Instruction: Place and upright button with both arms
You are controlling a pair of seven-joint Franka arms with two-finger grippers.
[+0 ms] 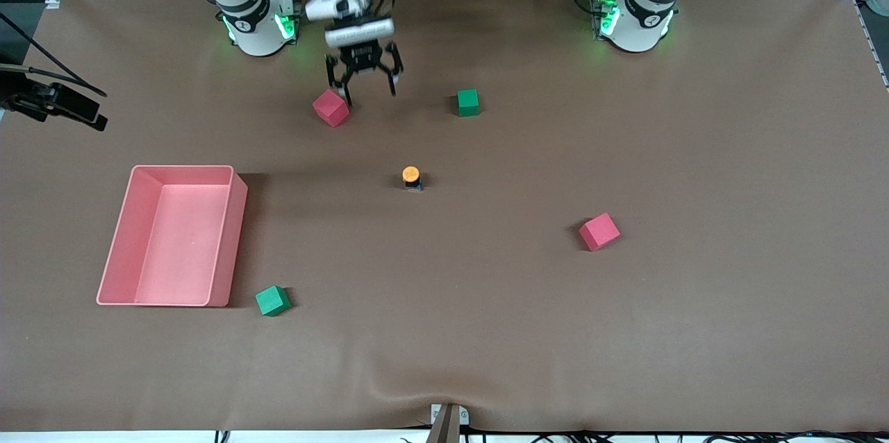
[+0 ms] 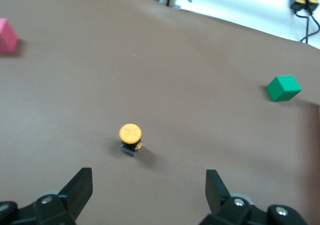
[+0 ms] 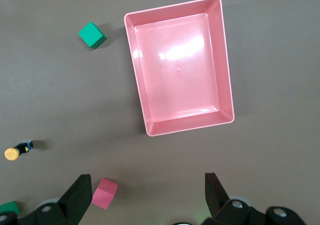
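The button [image 1: 411, 177] has a round orange cap on a short black body and stands upright near the middle of the table. My left gripper [image 1: 369, 94] has reached across toward the right arm's end. It hangs open and empty over the table beside a red cube [image 1: 330, 108]. In the left wrist view the button [image 2: 130, 137] sits on the table apart from the open gripper [image 2: 148, 172]. My right gripper [image 3: 147, 177] is open and empty, high over the table. Its view shows the button [image 3: 15, 152] near the edge. It shows in the front view.
A pink tray [image 1: 180, 241] lies empty toward the right arm's end and also shows in the right wrist view [image 3: 175, 65]. A green cube [image 1: 272, 301] sits by its near corner. Another green cube [image 1: 468, 103] and a red cube [image 1: 599, 231] lie on the brown mat.
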